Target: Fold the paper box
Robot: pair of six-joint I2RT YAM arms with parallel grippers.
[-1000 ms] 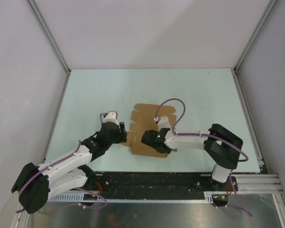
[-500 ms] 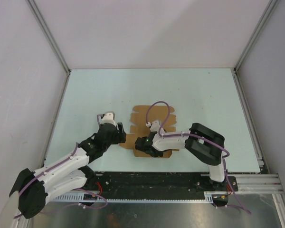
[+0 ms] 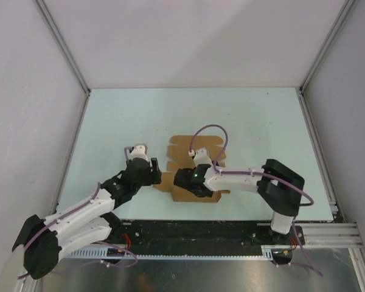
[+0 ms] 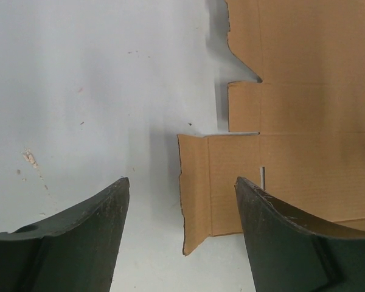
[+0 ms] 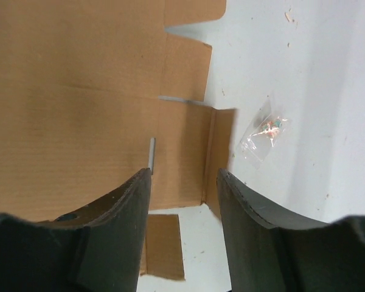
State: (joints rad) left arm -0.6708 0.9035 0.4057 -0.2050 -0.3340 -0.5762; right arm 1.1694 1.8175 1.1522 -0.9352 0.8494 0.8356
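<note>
Across the pale table [image 3: 249,121], the paper box [image 3: 181,146] is lying as a flat, unfolded brown sheet, its long axis running away ahead of both sets of jaws. The right gripper [image 5: 184,171] is hanging directly over the sheet's near part. Its jaws are standing partly apart and clamping nothing, with a creased side flap showing in the gap. The left gripper [image 4: 182,182] is hovering at the opposite edge, jaws spread wide and empty, most of the cardboard lying ahead and to their right. The right arm is sitting nearer. A tiny clear plastic scrap [image 5: 263,134] is lying just outside the right jaws. From above, the right arm is hiding part of the sheet behind its near edge, and whether any fingertip is touching cardboard is impossible to tell.
</note>
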